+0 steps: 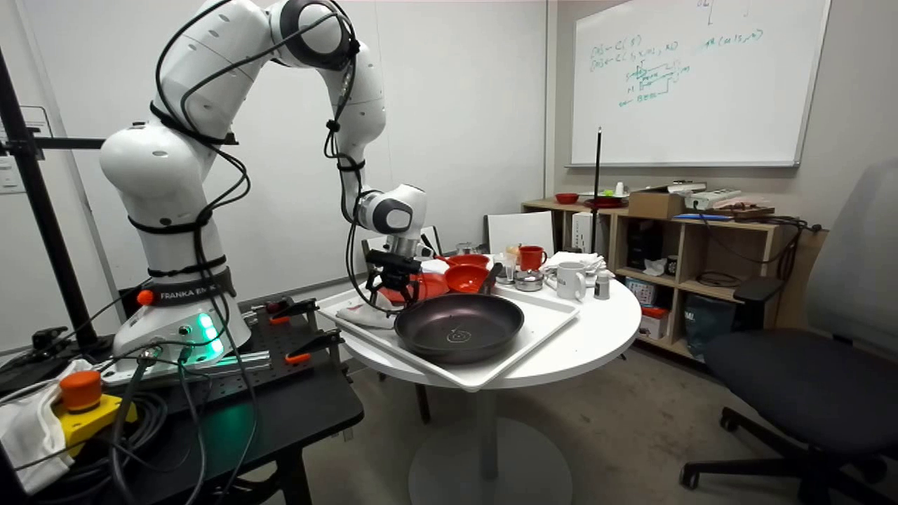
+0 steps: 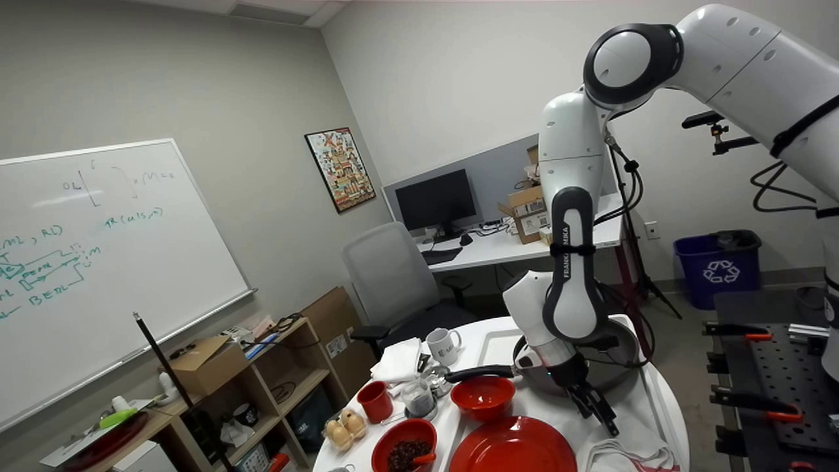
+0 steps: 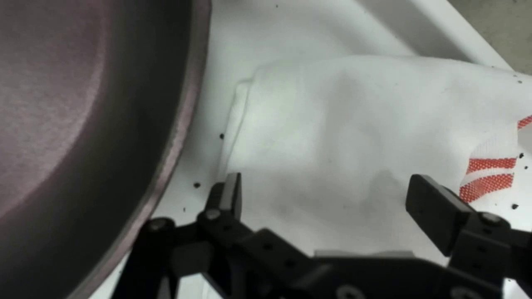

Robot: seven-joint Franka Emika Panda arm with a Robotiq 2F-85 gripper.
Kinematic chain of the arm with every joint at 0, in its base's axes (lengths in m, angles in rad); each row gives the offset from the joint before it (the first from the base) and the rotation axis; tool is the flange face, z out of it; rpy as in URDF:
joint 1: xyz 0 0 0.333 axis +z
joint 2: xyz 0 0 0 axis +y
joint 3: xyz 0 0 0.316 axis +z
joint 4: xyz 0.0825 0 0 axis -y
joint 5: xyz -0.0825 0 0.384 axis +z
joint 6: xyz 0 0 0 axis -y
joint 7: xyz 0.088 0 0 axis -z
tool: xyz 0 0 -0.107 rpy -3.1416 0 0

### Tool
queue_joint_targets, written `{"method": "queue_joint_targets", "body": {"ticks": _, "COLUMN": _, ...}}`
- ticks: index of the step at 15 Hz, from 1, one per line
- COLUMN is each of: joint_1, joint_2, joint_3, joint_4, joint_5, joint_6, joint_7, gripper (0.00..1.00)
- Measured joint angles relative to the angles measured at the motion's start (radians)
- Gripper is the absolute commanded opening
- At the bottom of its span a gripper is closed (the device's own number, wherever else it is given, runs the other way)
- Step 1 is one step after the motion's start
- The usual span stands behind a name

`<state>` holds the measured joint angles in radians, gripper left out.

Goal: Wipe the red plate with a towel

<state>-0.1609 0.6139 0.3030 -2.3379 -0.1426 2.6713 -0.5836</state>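
Observation:
A white towel point(image 3: 332, 120) with red stripes at its right side fills much of the wrist view, lying folded on the white tray. Above it hangs my gripper point(image 3: 324, 182), open, with a wide gap between the fingers and the cloth beneath them; contact with the towel cannot be told. In an exterior view the towel point(image 2: 632, 455) is cut off by the bottom edge, just past the gripper point(image 2: 600, 413). The shallow red plate point(image 2: 514, 449) lies beside the towel and shows partly behind my gripper in an exterior view, as a red plate edge point(image 1: 429, 285).
A dark frying pan point(image 1: 459, 326) stands on the white tray point(image 1: 551, 317), close beside the gripper; its rim point(image 3: 183, 120) rises at left in the wrist view. Red bowl point(image 2: 483, 396), red mug point(image 2: 375, 401), white mug point(image 2: 443, 347) and eggs point(image 2: 344, 429) crowd the round table.

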Motion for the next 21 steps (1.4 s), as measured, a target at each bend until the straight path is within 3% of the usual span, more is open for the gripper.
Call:
{"method": "queue_joint_targets", "body": {"ticks": 6, "joint_1": -0.051, "joint_2": 0.000, "joint_3": 0.029, "joint_4": 0.012, "joint_5": 0.063, "joint_6": -0.014, "joint_7": -0.064, "gripper": 1.00}}
{"method": "queue_joint_targets", "body": {"ticks": 21, "joint_1": -0.007, "joint_2": -0.001, "joint_3": -0.024, "joint_4": 0.034, "joint_5": 0.063, "joint_6": -0.032, "joint_7": -0.062, "gripper": 1.00}}
